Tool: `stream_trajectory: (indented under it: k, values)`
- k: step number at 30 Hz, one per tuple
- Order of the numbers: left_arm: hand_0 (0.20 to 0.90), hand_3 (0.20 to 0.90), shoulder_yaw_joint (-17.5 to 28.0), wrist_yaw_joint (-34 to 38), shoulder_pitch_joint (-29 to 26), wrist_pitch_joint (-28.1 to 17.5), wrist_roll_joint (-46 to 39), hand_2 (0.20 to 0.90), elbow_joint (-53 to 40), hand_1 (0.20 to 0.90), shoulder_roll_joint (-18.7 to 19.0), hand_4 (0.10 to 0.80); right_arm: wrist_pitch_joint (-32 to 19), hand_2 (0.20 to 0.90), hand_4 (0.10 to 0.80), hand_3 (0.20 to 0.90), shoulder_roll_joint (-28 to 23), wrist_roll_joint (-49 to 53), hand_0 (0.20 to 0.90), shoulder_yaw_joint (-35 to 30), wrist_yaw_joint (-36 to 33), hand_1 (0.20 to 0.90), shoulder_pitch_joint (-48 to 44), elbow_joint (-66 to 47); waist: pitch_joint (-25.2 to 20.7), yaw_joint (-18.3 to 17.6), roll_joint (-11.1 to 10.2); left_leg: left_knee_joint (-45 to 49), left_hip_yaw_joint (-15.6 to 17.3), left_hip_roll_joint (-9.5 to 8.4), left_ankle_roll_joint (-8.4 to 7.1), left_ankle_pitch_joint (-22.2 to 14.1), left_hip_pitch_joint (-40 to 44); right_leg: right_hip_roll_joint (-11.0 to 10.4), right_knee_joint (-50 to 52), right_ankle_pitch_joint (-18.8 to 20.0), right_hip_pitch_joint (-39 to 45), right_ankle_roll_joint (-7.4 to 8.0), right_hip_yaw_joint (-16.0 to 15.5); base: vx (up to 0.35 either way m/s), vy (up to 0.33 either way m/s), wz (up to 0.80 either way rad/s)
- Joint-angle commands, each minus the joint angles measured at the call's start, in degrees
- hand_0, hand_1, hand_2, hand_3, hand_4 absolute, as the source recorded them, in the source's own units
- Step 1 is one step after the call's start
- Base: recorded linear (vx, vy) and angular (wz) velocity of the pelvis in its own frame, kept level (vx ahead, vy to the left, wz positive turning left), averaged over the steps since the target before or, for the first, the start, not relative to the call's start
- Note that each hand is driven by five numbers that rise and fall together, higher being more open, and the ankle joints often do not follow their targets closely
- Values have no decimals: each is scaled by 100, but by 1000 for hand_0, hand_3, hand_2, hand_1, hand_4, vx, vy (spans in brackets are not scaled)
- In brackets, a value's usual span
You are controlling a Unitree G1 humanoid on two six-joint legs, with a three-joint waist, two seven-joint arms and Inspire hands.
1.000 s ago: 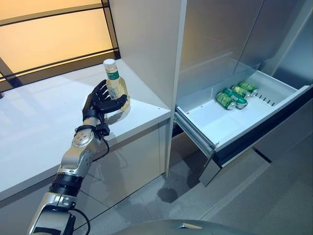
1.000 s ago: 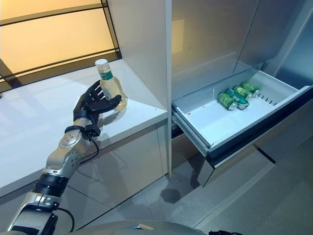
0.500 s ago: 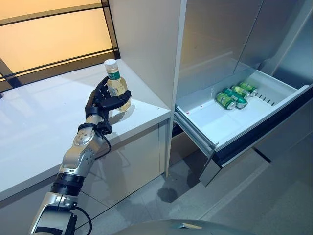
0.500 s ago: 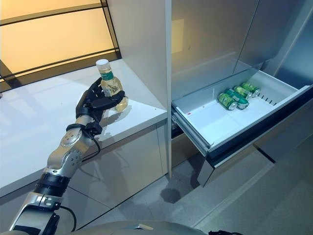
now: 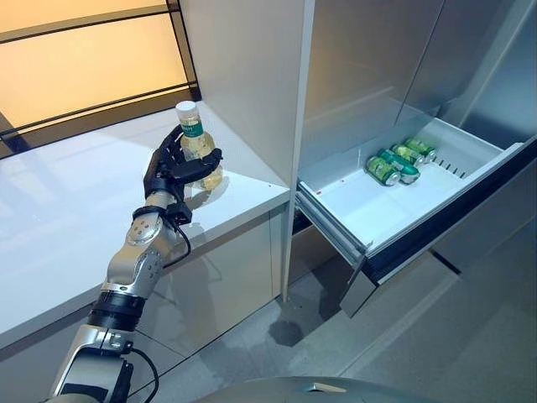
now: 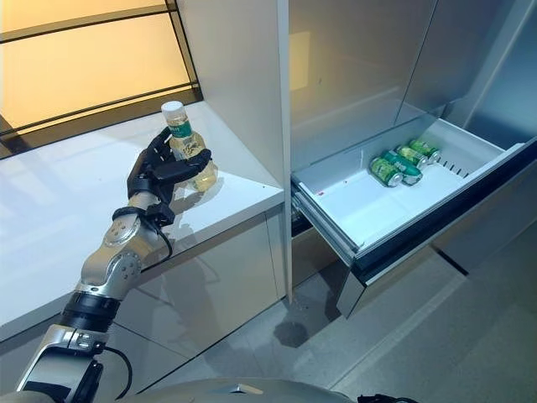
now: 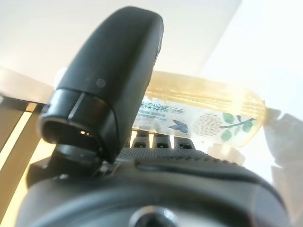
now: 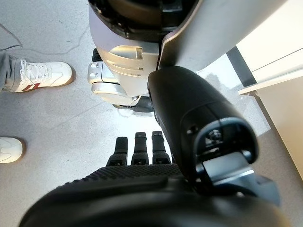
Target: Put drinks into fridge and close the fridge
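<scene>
Bottle (image 5: pixel 195 149): upright on the white worktop (image 5: pixel 59 210), my open left hand (image 5: pixel 174 166) around it. Cans (image 5: pixel 394 161): lying in the open fridge drawer (image 5: pixel 352 206). Right hand (image 8: pixel 142 151): relaxed, pointing at the floor.

The worktop (image 5: pixel 67 210) lies bare around the left robot hand (image 5: pixel 172 168), which is open round the bottle (image 5: pixel 198 153); a tall white side panel (image 5: pixel 243 84) rises just beside the bottle and stands between the worktop and the open fridge drawer (image 5: pixel 403 197); the drawer projects over the floor (image 5: pixel 470 336); green cans (image 5: pixel 398 161) lie together at its far end; the near part of the drawer floor is free; its top is open from above.
</scene>
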Motion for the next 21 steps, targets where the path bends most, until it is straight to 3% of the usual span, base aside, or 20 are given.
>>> stream_trajectory:
  k: [1,11,12,13,14,21]
  values:
    - [900,900,256,-10,-1458,-811,123,900,17,900,324,800,-27,900,800,900,121,-41,900,201,192,900,-97,116,-235,-23,72,52,-245,-154,127,-692,91,32,168,156,-433,358,84,0,0,0]
    - [900,900,257,25,-1590,-784,82,900,177,900,390,800,-68,900,800,900,105,-103,900,196,213,900,-74,131,-255,-65,87,55,-216,-154,126,-695,88,35,172,160,-452,361,117,0,0,0]
    - [731,702,253,26,-1609,-804,79,731,210,731,400,602,-71,900,800,900,103,-104,900,202,210,900,-75,130,-255,-70,91,55,-216,-156,125,-694,87,35,171,162,-453,362,121,0,0,0]
    - [481,411,252,29,-1624,-819,86,481,234,481,404,311,-68,900,800,900,103,-109,900,206,208,900,-77,128,-256,-72,93,56,-216,-158,126,-694,85,36,170,162,-455,362,124,0,0,0]
    - [300,200,249,11,-1641,-824,73,300,271,300,410,100,-71,900,800,900,104,-101,900,215,209,900,-77,137,-258,-73,95,57,-211,-158,126,-694,85,35,171,163,-457,362,123,0,0,0]
    - [300,200,205,-29,-1676,-798,80,300,295,300,403,100,-81,900,800,900,94,-124,900,210,235,900,-79,145,-265,-79,91,47,-218,-163,130,-697,83,34,158,172,-462,370,128,0,0,0]
